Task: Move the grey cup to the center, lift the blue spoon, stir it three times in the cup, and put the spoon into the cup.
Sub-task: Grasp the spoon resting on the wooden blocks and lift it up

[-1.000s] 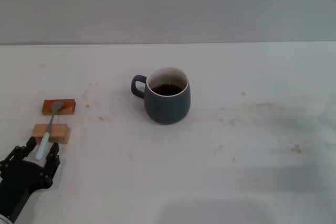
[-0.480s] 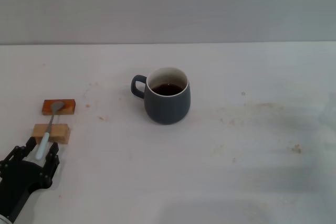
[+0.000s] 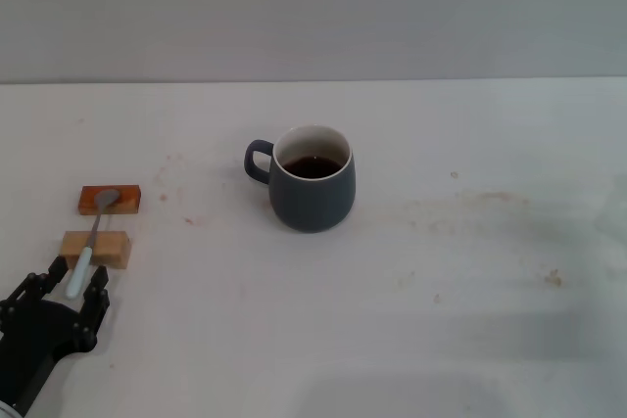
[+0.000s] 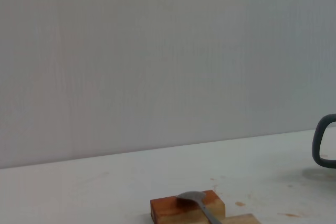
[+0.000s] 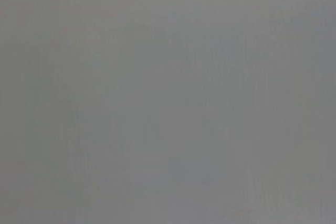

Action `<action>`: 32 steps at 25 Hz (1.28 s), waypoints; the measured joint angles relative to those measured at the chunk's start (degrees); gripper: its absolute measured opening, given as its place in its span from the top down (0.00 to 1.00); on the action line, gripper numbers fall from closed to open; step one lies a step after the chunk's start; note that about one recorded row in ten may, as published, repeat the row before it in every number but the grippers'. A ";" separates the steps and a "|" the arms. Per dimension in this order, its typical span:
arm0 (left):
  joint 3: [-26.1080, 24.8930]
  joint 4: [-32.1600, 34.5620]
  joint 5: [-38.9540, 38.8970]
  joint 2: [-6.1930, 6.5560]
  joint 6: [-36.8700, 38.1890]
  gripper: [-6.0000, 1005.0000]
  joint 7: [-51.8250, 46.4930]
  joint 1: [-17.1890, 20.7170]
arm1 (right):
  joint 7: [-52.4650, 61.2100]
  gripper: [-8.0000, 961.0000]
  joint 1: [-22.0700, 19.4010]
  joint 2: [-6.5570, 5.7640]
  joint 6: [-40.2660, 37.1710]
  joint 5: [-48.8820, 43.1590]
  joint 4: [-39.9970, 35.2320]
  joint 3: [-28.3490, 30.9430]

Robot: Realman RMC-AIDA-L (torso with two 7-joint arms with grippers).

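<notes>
My left gripper (image 3: 71, 286) sat open, fingers either side of the spoon (image 3: 90, 245) handle's tip, ready to close. The spoon bridged two blocks (image 3: 96, 248), raised for easy pinching. The cup (image 3: 312, 179) stood centrally. My right gripper wasn't visible.

Bare table (image 3: 470, 271) all around the grey cup (image 3: 313, 180); orange block (image 3: 110, 200) and tan block (image 3: 96, 247) far left, under the blue spoon (image 3: 90, 244).
</notes>
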 joint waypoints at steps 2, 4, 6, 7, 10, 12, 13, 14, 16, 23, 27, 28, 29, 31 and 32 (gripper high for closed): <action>-0.07 0.00 0.00 0.00 -0.06 0.52 0.00 0.01 | 0.00 0.99 -0.03 0.05 0.00 0.00 0.00 0.00; -0.16 0.00 0.00 0.00 -0.03 0.52 0.00 0.07 | 0.00 0.99 -0.09 0.06 0.00 0.00 0.00 0.00; -0.18 0.00 0.00 0.00 -0.02 0.52 0.00 0.09 | 0.00 0.99 -0.17 0.07 -0.03 0.00 0.00 0.00; -0.19 0.00 -0.01 0.00 -0.01 0.52 0.00 0.11 | 0.00 0.99 -0.22 0.07 -0.09 0.00 0.00 0.00; -0.22 0.00 -0.08 0.00 0.02 0.52 0.00 0.18 | 0.00 0.99 -0.37 0.07 -0.23 -0.06 0.06 0.00; -0.21 0.00 -0.09 0.00 0.03 0.52 0.00 0.19 | 0.00 0.99 -0.43 0.07 -0.30 -0.08 0.10 0.00; -0.19 0.00 -0.09 0.00 0.04 0.52 0.00 0.19 | 0.00 0.99 -0.45 0.07 -0.34 -0.08 0.13 -0.02; -0.18 0.00 -0.09 0.00 0.04 0.52 0.00 0.20 | 0.00 0.99 -0.46 0.07 -0.35 -0.09 0.15 -0.04; -0.14 0.00 -0.09 0.00 0.06 0.52 0.01 0.21 | 0.00 0.99 -0.45 0.07 -0.37 -0.09 0.19 -0.06; 0.05 0.00 -0.09 0.02 0.08 0.57 0.41 0.21 | 0.00 0.99 -0.45 0.07 -0.42 -0.09 0.27 -0.09; 0.16 0.00 -0.02 0.17 0.16 0.69 0.76 0.20 | 0.00 0.99 -0.52 0.07 -0.45 -0.15 0.28 -0.09; 0.16 0.00 -0.01 0.19 0.16 0.73 0.81 0.16 | 0.00 0.99 -0.52 0.07 -0.45 -0.15 0.28 -0.09; 0.16 0.00 -0.01 0.19 0.18 0.76 0.92 0.11 | 0.00 0.99 -0.52 0.07 -0.50 -0.17 0.27 -0.13; 0.16 0.00 0.08 0.19 0.40 0.77 1.35 0.06 | 0.00 0.99 -0.52 0.07 -0.52 -0.17 0.27 -0.15; 0.18 0.00 0.11 0.15 0.69 0.78 1.72 0.06 | 0.00 0.99 -0.52 0.07 -0.53 -0.18 0.26 -0.15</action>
